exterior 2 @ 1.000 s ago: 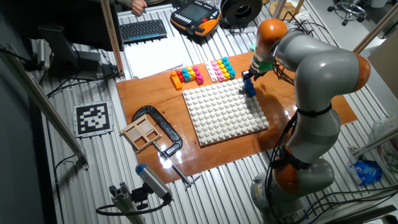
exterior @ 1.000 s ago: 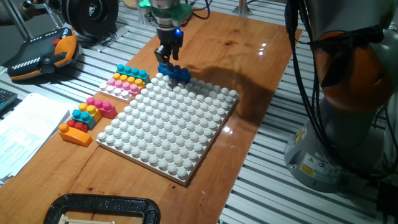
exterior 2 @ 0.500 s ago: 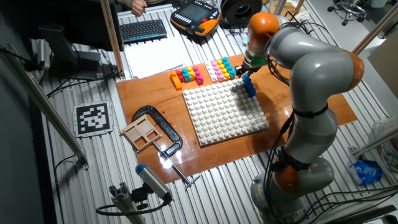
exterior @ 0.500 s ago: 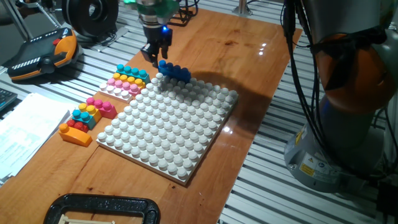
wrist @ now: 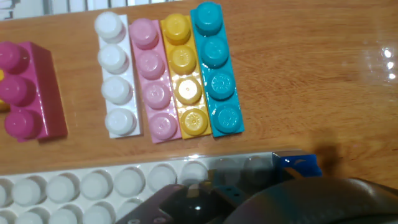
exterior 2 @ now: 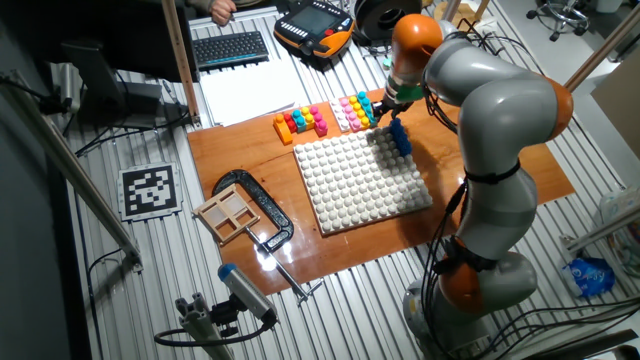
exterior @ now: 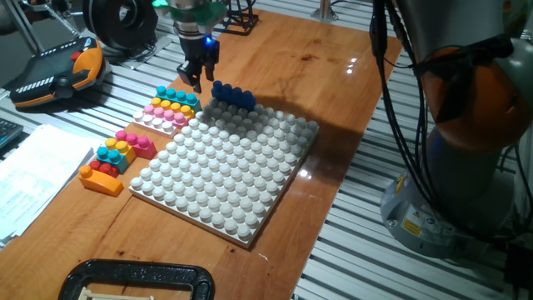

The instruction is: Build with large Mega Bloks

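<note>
One fixed view: gripper moved left (off dark blue brick).

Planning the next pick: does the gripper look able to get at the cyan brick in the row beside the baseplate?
Probably yes. The gripper hovers just above the cyan brick, which lies at the row's outer edge with bare wood on its free side and nothing on top.

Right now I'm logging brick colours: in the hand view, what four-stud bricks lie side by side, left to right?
white brick → pink brick → yellow-orange brick → cyan brick
</note>
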### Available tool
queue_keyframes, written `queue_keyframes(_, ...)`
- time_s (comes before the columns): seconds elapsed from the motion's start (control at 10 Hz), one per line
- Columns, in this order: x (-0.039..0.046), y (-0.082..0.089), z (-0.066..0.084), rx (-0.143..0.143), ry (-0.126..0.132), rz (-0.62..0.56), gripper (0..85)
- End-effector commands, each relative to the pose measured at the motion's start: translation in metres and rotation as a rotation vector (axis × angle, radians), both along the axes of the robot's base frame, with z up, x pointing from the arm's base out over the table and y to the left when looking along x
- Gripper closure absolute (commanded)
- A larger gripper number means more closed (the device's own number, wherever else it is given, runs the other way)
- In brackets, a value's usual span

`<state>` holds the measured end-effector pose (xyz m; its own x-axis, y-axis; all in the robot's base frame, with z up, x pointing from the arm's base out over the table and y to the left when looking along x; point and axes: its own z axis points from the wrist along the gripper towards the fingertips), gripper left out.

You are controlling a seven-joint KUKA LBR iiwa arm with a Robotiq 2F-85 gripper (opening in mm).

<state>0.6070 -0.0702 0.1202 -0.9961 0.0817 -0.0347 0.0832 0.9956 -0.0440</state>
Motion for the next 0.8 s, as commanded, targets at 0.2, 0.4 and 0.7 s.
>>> queue_keyframes(0.2,-0.0043,0.0007,0.0055,-0.044,0.028,0.031,51.0)
queue_keyframes(0.4,-0.0043,0.0007,0.0055,-0.033,0.062,0.040,85.0)
queue_keyframes(0.7,-0.0043,0.0007,0.0055,-0.026,0.056,0.036,85.0)
